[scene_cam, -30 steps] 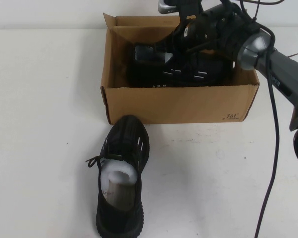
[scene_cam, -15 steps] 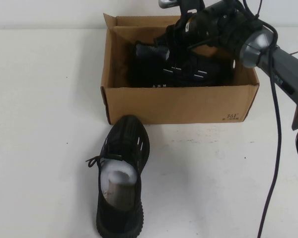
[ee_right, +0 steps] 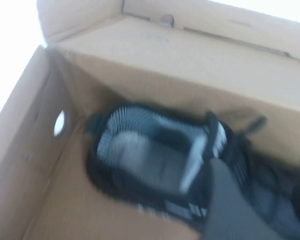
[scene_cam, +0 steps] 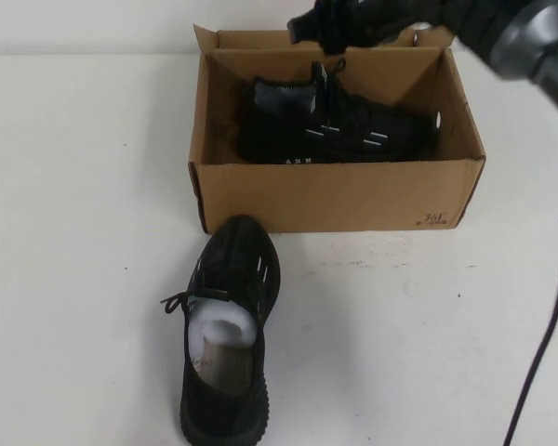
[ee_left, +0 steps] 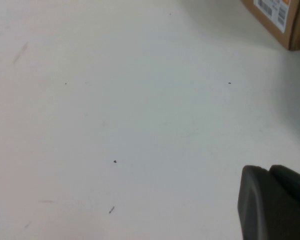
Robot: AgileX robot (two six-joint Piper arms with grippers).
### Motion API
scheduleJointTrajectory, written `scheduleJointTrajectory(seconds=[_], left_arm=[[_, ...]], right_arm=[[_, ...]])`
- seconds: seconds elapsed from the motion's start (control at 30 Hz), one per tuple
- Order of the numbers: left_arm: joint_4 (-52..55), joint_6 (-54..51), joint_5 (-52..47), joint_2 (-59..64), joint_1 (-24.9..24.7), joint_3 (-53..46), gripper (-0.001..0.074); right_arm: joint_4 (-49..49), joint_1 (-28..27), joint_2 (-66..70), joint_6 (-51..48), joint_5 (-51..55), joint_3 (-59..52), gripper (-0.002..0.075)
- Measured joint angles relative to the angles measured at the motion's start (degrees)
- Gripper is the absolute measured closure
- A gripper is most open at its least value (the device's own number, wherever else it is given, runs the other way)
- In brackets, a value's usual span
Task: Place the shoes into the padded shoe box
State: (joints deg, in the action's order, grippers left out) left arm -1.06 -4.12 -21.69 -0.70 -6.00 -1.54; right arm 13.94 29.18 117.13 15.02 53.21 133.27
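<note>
Raised since half a second ago: the right gripper (scene_cam: 327, 30), dark and blurred, now sits above the far wall of the box, clear of the shoe it was down against before; the shoe in the box keeps its place.

Surface: plain white tabletop (scene_cam: 84, 186), matte, with a few small dark specks; a pale wall band runs along its far edge in the high view.

Item 1: brown corrugated cardboard padded shoe box (scene_cam: 339, 193), rectangular, open-topped, flaps upright at the far side, round holes in its end walls, a small dark printed mark at the near right corner. It stands at the far centre of the table.

Item 2: black knit sneaker with short white dash marks (scene_cam: 339, 130), lying lengthwise on the box floor near the far wall, heel opening toward the robot's left. The right wrist view shows the same sneaker (ee_right: 165, 165) below the camera, heel near the holed end wall.

Item 3: second black knit sneaker with white paper stuffing (scene_cam: 227, 330), on the table just in front of the box's near left corner, toe toward the box, apart from it, well away from both grippers.

Right gripper: holds nothing visible; its fingers are partly open.

Left gripper (ee_left: 275, 202): only a dark edge shows in the left wrist view, above bare table beside a labelled box corner (ee_left: 277, 17); its state cannot be told.
</note>
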Motion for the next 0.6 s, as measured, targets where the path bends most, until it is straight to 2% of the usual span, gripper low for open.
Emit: scheduleJointTrajectory(seconds=[0.13,0.17,0.27,0.6], left_arm=[[0.0,0.0,0.0,0.0,0.0,0.0,0.0739],[0.0,0.0,0.0,0.0,0.0,0.0,0.0739],[0.0,0.0,0.0,0.0,0.0,0.0,0.0739],[0.0,0.0,0.0,0.0,0.0,0.0,0.0739]], right_arm=[[3.0,1.37,-5.18,-0.72,12.2,0.0,0.0711],[2.44,1.48,-6.4,-1.49,15.06,-0.12,0.0734],[0.95,1.48,-9.72,-4.62,21.5,-1.55,0.0734],[-3.16,1.48,-24.11,-8.19,21.53,-14.8,0.0734]])
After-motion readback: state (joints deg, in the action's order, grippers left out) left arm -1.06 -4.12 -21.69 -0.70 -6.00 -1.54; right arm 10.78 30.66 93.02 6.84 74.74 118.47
